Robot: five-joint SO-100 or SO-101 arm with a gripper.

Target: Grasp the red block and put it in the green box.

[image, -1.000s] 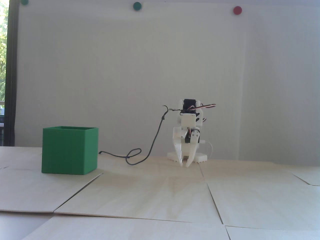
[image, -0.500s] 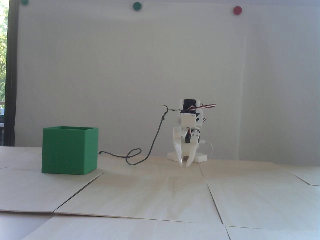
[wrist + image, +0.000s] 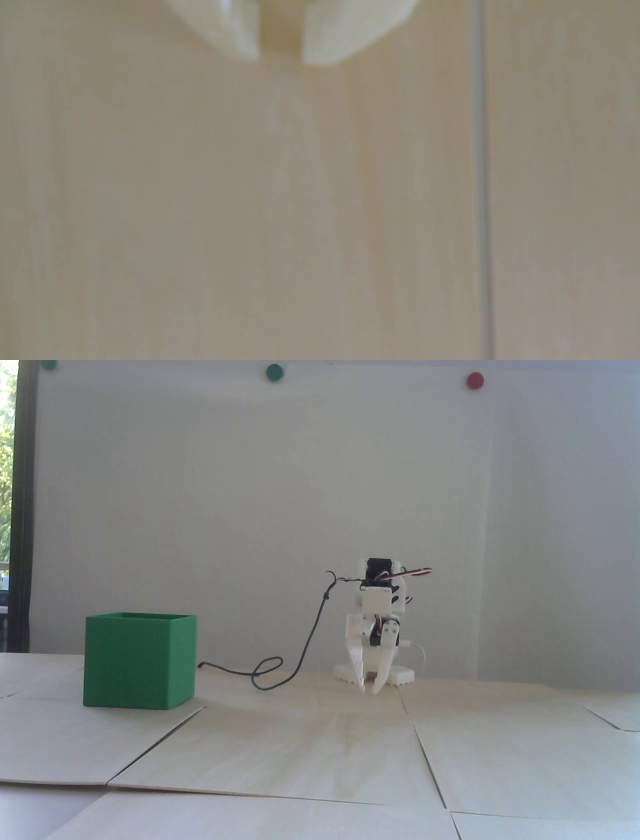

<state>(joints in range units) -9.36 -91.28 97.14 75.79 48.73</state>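
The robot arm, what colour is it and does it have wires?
The arm is white plastic with black motor blocks. Its gripper has two pointed white fingers, a bit like a claw. Thin red, white and dark wires loop out near the top, and a dark cable trails down to the table.

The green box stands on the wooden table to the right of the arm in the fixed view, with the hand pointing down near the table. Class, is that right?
Not quite. In the fixed view the green box stands to the left of the arm, not the right. The rest holds: it sits on the wooden table, and the hand points down near the table.
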